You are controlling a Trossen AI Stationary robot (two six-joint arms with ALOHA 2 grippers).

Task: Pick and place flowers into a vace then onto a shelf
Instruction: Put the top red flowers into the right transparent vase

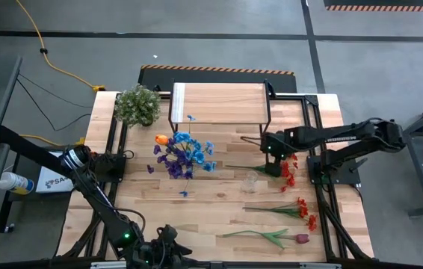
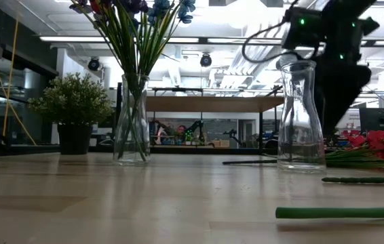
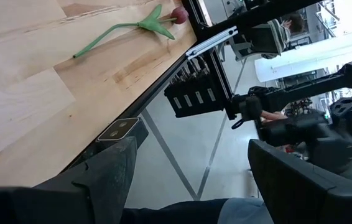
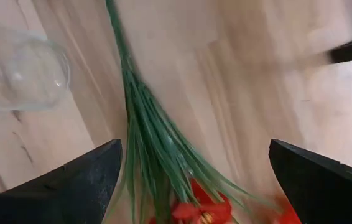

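Your right end effector (image 4: 191,171) spread apart over red flowers (image 4: 163,162), left end effector (image 3: 191,180) apart at surface (image 3: 33,87) edge, holding nothing.

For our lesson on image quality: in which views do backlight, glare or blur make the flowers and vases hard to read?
Low view: bright ceiling lights behind put the filled vase and the empty vase against glare, and the near stem looks soft. Right wrist view: the red flowers are smeared and blurred. High view: even light, though the clear empty vase barely shows.
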